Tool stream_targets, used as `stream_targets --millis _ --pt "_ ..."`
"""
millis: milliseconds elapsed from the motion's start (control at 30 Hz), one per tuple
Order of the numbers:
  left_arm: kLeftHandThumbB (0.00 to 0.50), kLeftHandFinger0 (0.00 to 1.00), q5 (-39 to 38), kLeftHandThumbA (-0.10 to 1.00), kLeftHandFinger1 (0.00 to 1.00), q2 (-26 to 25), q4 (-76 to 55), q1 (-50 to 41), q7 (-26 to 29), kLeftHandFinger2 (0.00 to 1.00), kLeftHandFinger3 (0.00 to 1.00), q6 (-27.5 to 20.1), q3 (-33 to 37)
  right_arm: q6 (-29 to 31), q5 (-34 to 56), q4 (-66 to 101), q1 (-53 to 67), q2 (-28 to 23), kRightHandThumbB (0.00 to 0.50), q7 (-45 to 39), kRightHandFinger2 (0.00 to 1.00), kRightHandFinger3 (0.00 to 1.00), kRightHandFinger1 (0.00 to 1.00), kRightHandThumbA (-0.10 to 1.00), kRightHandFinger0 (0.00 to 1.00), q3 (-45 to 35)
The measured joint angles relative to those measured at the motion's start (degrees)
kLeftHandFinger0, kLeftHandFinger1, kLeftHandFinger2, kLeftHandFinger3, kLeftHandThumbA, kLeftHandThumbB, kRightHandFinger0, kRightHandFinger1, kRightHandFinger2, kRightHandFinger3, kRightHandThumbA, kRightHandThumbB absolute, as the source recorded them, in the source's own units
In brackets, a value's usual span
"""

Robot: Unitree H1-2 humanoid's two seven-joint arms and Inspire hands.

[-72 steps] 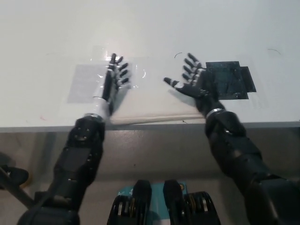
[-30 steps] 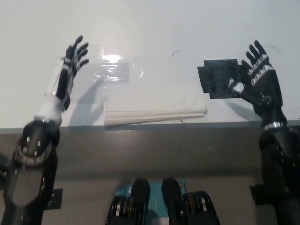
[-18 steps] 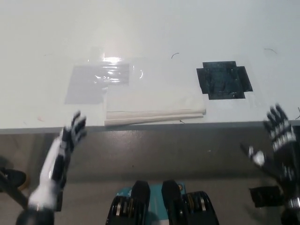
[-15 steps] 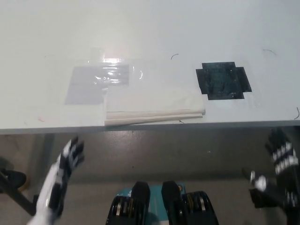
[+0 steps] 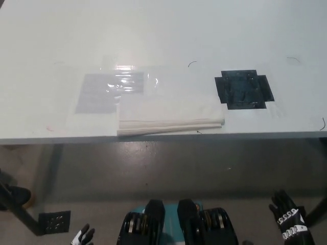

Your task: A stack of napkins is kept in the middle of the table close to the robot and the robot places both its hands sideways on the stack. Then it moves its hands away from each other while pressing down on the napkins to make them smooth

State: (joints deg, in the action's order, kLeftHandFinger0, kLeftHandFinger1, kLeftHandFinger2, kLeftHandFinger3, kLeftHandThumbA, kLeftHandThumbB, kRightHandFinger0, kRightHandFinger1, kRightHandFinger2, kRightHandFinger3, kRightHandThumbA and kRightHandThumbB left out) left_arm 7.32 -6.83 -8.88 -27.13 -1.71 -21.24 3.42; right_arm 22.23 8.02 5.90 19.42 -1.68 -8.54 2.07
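The stack of white napkins (image 5: 170, 113) lies flat near the table's front edge, in the middle, with nothing on it. Both hands are in front of the table edge, at about table-top height, far from the stack. Only the fingertips of my white left hand (image 5: 83, 237) show at the bottom left edge of the head view. My black right hand (image 5: 287, 220) shows at the bottom right with its fingers spread and nothing in it.
The white table (image 5: 163, 35) carries a patch of black tape (image 5: 244, 89) right of the stack and a shiny clear film patch (image 5: 110, 90) to its left. A table leg and its foot plate (image 5: 54, 221) stand at the lower left on the floor.
Both hands have left the napkins, swung outward and drawn back past the table edge to the bottom corners. The napkin stack stays in place. The camera has shifted slightly.
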Motion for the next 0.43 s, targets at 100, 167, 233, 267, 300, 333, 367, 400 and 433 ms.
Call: stream_targets --millis 100,167,233,267,300,333,367,400,433 --pt "0.219 1.0 0.3 1.0 1.0 -0.1 -0.9 -3.0 0.2 1.0 1.0 -1.4 0.2 0.3 -0.3 0.5 3.2 -0.2 0.243 -0.1 1.0 1.0 1.0 1.0 1.0 0.1" --pt "0.221 1.0 0.7 1.0 1.0 -0.1 -0.9 -4.5 0.4 1.0 1.0 -1.8 0.3 0.4 -0.4 0.5 5.2 -0.2 0.242 -0.4 1.0 1.0 1.0 1.0 1.0 0.1" --pt "0.223 1.0 1.1 1.0 1.0 -0.1 -0.8 -5.2 0.6 1.0 1.0 -2.2 0.6 0.7 -0.8 0.4 6.6 -0.2 0.253 -0.6 1.0 1.0 1.0 1.0 1.0 0.1" --pt "0.222 1.0 1.2 1.0 1.0 -0.1 -0.6 -5.3 0.7 1.0 1.0 -2.4 0.8 0.8 -1.0 0.4 7.0 -0.2 0.239 -0.7 1.0 1.0 1.0 1.0 1.0 0.1" --pt "0.221 1.0 1.3 1.0 1.0 -0.1 -0.5 -5.3 0.9 1.0 1.0 -2.6 1.0 0.9 -1.1 0.3 7.3 -0.2 0.236 -0.9 1.0 1.0 1.0 1.0 1.0 0.1" --pt "0.206 1.0 1.4 1.0 1.0 -0.1 -0.5 -5.4 1.1 1.0 1.0 -2.7 1.2 1.0 -1.1 0.3 7.5 -0.2 0.214 -1.0 1.0 1.0 1.0 1.0 1.0 0.1" --pt "0.207 1.0 1.4 1.0 1.0 -0.1 -0.4 -5.4 1.2 1.0 1.0 -2.8 1.5 1.1 -1.2 0.3 7.6 -0.2 0.203 -1.2 1.0 1.0 1.0 1.0 1.0 0.0" --pt "0.207 1.0 1.5 1.0 1.0 -0.1 -0.4 -5.5 1.3 1.0 1.0 -2.8 1.7 1.1 -1.2 0.3 7.7 -0.2 0.203 -1.2 1.0 1.0 1.0 1.0 1.0 0.0" --pt "0.207 1.0 1.7 1.0 1.0 -0.1 -0.4 -5.6 1.4 1.0 1.0 -2.9 1.9 1.2 -1.3 0.3 7.9 -0.2 0.203 -1.3 1.0 1.0 1.0 1.0 1.0 0.0"
